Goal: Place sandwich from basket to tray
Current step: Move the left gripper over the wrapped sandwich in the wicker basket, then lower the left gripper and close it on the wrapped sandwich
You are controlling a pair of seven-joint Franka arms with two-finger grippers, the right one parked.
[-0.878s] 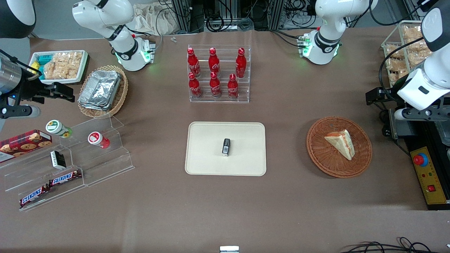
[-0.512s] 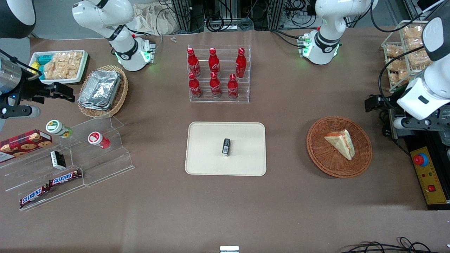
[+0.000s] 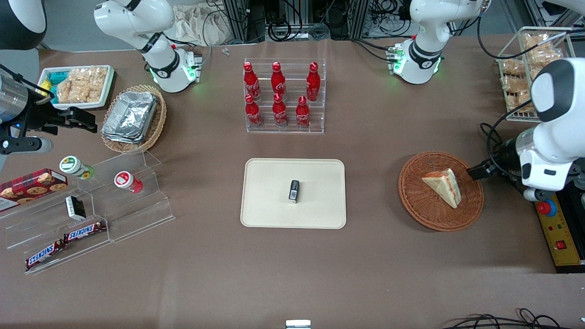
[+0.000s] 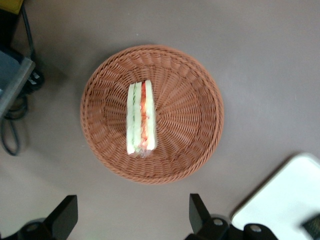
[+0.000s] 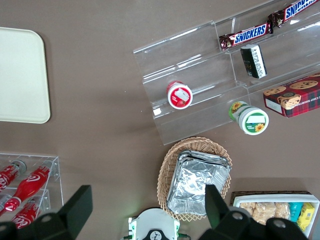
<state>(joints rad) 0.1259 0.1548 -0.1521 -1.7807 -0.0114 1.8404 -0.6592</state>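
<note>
Hovering w/ fingers spread, gripper (image 4: 131, 220) above 1 basket (image 4: 200, 120) w/ 1 sandwich (image 4: 141, 118), 1 tray (image 3: 274, 183) w/ 1 small black item (image 3: 294, 191).

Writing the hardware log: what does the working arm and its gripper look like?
The left arm has glossy white rounded shells with dark grey joint sections and black cables looping off the wrist. The gripper, hanging above the basket, has two black wedge-shaped fingers on a black body with silver screws.

Even overhead light, soft shadows; sharp frames; mild glare on tray (image 4: 285, 200).
</note>
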